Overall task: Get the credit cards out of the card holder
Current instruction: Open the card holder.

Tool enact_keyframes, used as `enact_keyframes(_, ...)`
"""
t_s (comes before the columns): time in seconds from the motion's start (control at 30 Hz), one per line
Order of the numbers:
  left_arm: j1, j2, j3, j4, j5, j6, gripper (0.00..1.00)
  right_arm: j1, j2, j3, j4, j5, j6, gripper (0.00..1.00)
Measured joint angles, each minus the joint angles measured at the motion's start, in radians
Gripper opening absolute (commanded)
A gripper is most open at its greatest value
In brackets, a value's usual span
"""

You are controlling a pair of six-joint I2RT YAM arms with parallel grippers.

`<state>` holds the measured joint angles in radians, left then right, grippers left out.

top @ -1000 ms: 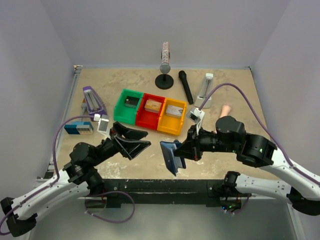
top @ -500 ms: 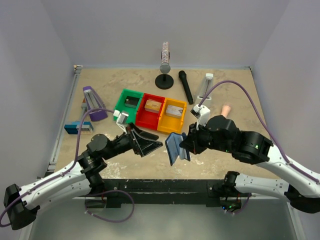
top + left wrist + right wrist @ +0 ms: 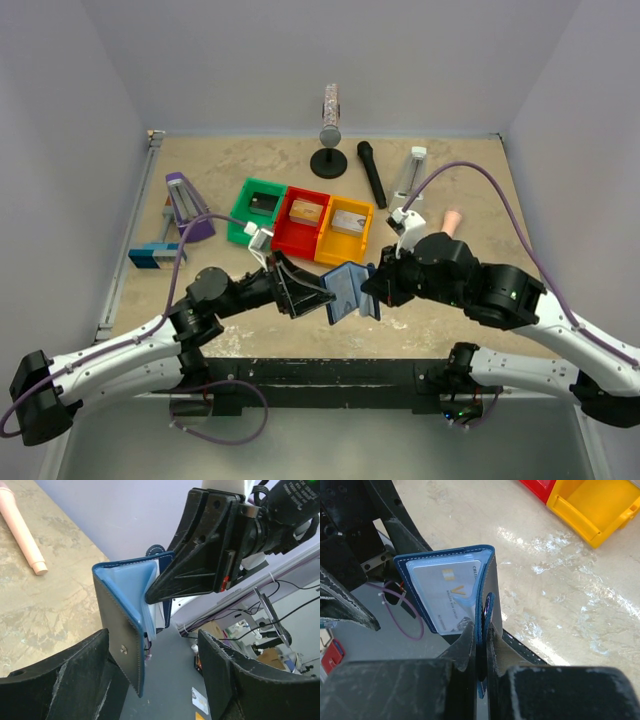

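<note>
The card holder [image 3: 345,288], a dark navy bifold with pale blue lining, hangs partly open above the front part of the table. My right gripper [image 3: 372,295] is shut on one of its flaps, as the right wrist view shows [image 3: 480,630]. A silvery grey credit card [image 3: 450,597] with a gold chip sits in a clear sleeve of the card holder [image 3: 487,580]. My left gripper [image 3: 315,293] is open just left of the holder. In the left wrist view the card holder's free flap [image 3: 120,630] lies between the wide-spread jaws of my left gripper [image 3: 152,645], close to the left finger.
Green [image 3: 258,210], red [image 3: 303,222] and yellow [image 3: 347,232] bins with small boxes stand behind the arms. Also on the table are a black microphone [image 3: 372,172], a round stand [image 3: 329,150], a purple object [image 3: 186,205], a blue-and-white gadget [image 3: 157,255] and a pink stick [image 3: 452,218].
My left arm has swung right until its open jaws reach the card holder. My right gripper has moved the holder slightly away from the front edge and turned it toward the left gripper.
</note>
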<state>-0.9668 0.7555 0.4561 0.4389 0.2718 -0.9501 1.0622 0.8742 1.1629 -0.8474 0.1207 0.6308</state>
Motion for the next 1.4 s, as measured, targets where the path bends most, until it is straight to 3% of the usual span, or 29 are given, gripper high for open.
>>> enact_keyframes(0.37, -0.041, 0.002, 0.0, -0.013, 0.0, 0.039, 0.55, 0.0, -0.023, -0.027, 0.016, -0.001, 0.039, 0.0)
enact_keyframes(0.7, -0.056, 0.021, 0.0, -0.092, -0.026, 0.078, 0.45, 0.0, -0.025, -0.04, 0.035, -0.008, 0.052, 0.0)
enact_keyframes(0.87, -0.056, 0.02, 0.003, -0.13, -0.051, 0.091, 0.26, 0.0, -0.024, -0.045, 0.051, -0.016, 0.059, 0.0)
enact_keyframes(1.0, -0.056, 0.02, 0.017, -0.164, -0.066, 0.106, 0.19, 0.0, -0.026, -0.058, 0.066, -0.027, 0.062, 0.0)
enact_keyframes(1.13, -0.056, 0.016, 0.018, -0.196, -0.084, 0.114, 0.0, 0.0, -0.039, -0.071, 0.071, -0.034, 0.062, 0.01)
enact_keyframes(1.3, -0.056, -0.015, 0.018, -0.238, -0.104, 0.126, 0.0, 0.0, -0.056, -0.081, 0.075, -0.038, 0.061, 0.51)
enact_keyframes(1.33, -0.056, -0.025, 0.019, -0.26, -0.115, 0.128, 0.0, 0.0, -0.064, -0.086, 0.074, -0.037, 0.056, 0.56)
enact_keyframes(1.4, -0.056, -0.042, 0.019, -0.304, -0.138, 0.132, 0.0, 0.001, -0.09, -0.097, 0.056, -0.027, 0.045, 0.59)
